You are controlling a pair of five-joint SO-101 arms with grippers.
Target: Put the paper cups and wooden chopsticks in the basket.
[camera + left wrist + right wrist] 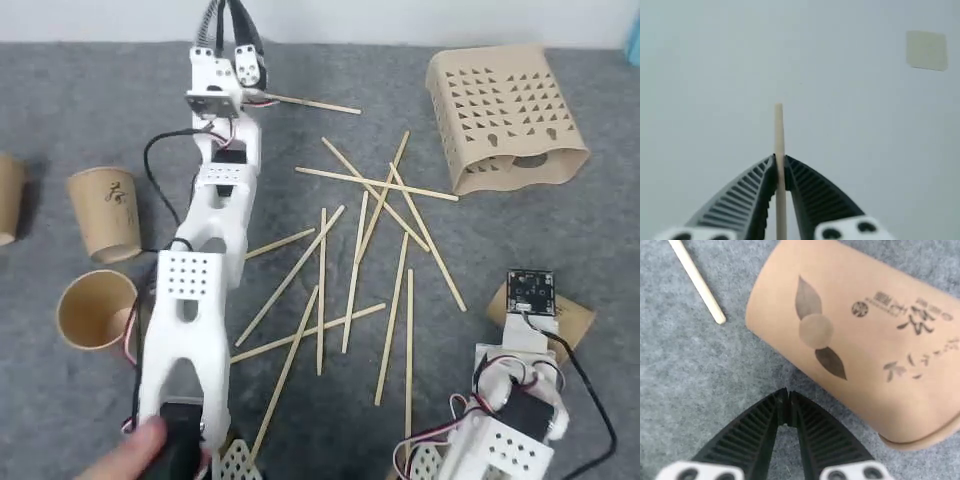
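While left pincer [780, 161] clamps chopstick [778, 130] | paper cup [576, 320] half-hidden under right arm [520, 400]

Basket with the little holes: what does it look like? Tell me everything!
The basket is tan, plastic-looking, with rows of small triangle holes and two keyhole slots in its wall. It seems to lie on its side on the grey mat at the table's far right, open rim toward the near edge. A chopstick tip ends by its corner; touching or not is unclear.
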